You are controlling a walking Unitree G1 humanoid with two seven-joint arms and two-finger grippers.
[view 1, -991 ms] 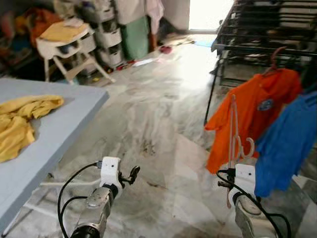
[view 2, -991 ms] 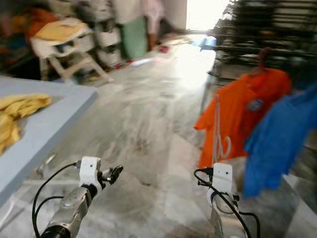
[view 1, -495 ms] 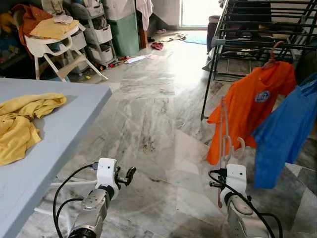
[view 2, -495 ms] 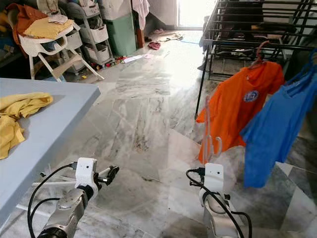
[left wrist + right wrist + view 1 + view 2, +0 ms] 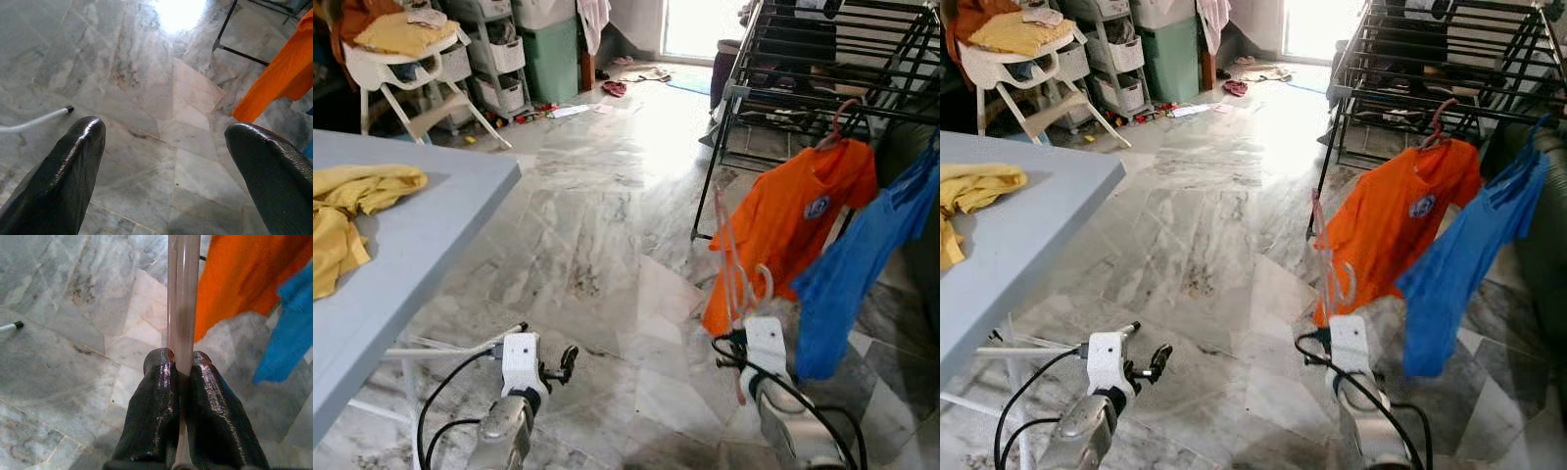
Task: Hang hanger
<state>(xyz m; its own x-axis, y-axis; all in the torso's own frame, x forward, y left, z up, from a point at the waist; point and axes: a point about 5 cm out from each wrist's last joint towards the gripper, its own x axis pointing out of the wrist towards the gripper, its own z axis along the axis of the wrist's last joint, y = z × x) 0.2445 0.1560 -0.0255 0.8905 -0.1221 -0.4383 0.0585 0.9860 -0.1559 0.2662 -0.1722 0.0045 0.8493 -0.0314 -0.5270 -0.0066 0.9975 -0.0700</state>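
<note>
With the right gripper [image 5: 180, 377] clamped on the pale hanger [image 5: 736, 264] and the left gripper [image 5: 164, 161] fingers apart, approach the drying rack [image 5: 822, 59], whose free rail is probably beside the orange shirt [image 5: 783, 215], keeping the long bars upright.

Translucent pink plastic hanger [image 5: 183, 298], glossy black fingers [image 5: 151, 416], polished marble floor [image 5: 597, 235]
</note>
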